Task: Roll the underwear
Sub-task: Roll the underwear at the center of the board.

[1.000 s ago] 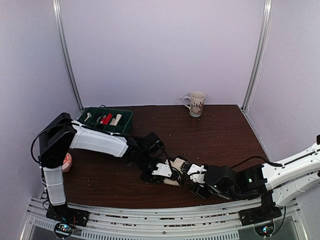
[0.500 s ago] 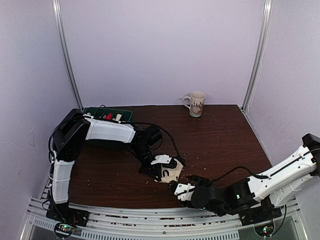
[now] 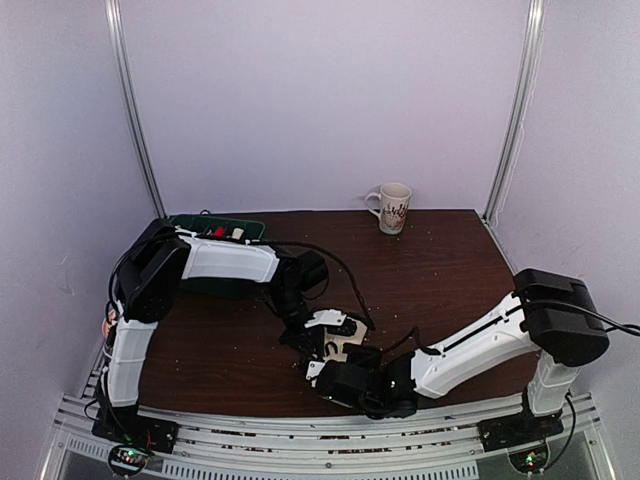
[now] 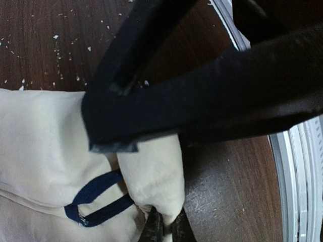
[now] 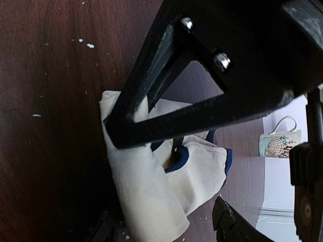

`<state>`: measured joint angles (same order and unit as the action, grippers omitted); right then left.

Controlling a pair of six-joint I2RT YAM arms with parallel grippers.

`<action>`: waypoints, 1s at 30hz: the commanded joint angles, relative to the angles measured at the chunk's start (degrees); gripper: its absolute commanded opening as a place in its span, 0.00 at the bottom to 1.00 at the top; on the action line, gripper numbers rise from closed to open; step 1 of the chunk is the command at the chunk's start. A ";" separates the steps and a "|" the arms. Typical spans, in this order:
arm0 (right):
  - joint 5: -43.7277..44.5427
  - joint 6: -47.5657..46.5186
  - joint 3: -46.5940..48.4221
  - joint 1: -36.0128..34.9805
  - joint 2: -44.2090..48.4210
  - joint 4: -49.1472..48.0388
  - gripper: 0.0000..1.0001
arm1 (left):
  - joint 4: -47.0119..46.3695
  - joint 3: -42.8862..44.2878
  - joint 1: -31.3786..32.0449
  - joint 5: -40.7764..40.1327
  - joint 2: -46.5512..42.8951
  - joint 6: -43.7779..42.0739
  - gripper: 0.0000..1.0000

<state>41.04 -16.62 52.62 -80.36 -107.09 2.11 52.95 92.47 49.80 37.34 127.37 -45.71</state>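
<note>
The underwear [image 3: 351, 346] is a cream cloth with dark blue trim, lying partly folded on the dark wooden table near the front middle. My left gripper [image 4: 164, 230] is shut on a folded edge of it; the cream cloth [image 4: 48, 141] and a blue trim loop [image 4: 96, 201] spread to the left of the jaws. My right gripper [image 5: 166, 233] is open at the near end of the folded underwear [image 5: 146, 186], one dark finger [image 5: 233, 225] on each side of the cloth's end. From above, the left gripper [image 3: 322, 338] and right gripper [image 3: 328, 373] sit close together.
A patterned mug [image 3: 392, 208] stands at the back of the table, also visible as a mug [image 5: 280, 143] in the right wrist view. A green tray [image 3: 236, 231] with small items sits at the back left, partly behind the left arm. The metal rail [image 4: 303, 166] runs along the table's front edge.
The right arm has swung left along the front edge, bringing its open gripper to the near side of the underwear. The left gripper has stayed shut on the cloth.
</note>
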 commanded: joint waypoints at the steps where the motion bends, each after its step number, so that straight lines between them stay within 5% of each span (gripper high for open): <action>1: -2.21 -1.39 3.02 0.92 -2.71 2.45 0.61 | 3.22 0.20 -0.05 -1.43 2.80 -0.32 0.00; 9: -5.89 -0.74 4.86 1.23 -6.30 4.63 0.31 | 2.77 0.52 -0.44 -0.77 2.73 0.02 0.01; 15: -8.61 1.86 4.49 1.34 -5.72 6.28 0.02 | -2.78 -2.49 -2.33 -0.86 -1.43 1.08 0.23; 21: -15.85 4.30 4.32 2.87 -4.61 7.75 0.00 | -13.29 -11.18 -3.58 -3.21 -13.01 1.40 0.57; 30: -25.64 5.94 2.79 6.31 -0.39 8.13 0.00 | -33.42 -29.35 -6.92 -3.41 -32.01 -0.30 0.74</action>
<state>25.26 -12.60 57.47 -75.50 -108.90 6.42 32.05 70.22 44.40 34.24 102.30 -44.45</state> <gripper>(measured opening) 0.050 0.726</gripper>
